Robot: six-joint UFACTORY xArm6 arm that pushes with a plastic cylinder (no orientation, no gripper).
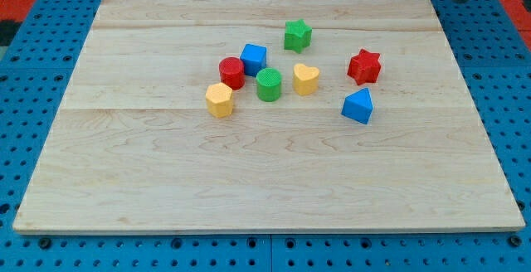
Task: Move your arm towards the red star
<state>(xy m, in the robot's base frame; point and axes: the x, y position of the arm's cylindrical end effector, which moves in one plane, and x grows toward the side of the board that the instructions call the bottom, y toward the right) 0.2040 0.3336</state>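
Nearest the camera lay bare desk (265, 197); my tip was barely in view at the top right, its state untellable, with the red star (364, 65) sitting toward the view's upper right.

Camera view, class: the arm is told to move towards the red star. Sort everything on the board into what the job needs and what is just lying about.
Job:
red star
my tip, barely showing at the view's top right, far from the blocks

Lying about:
green star
blue cube
red cylinder
green cylinder
yellow heart
yellow hexagon
blue wedge
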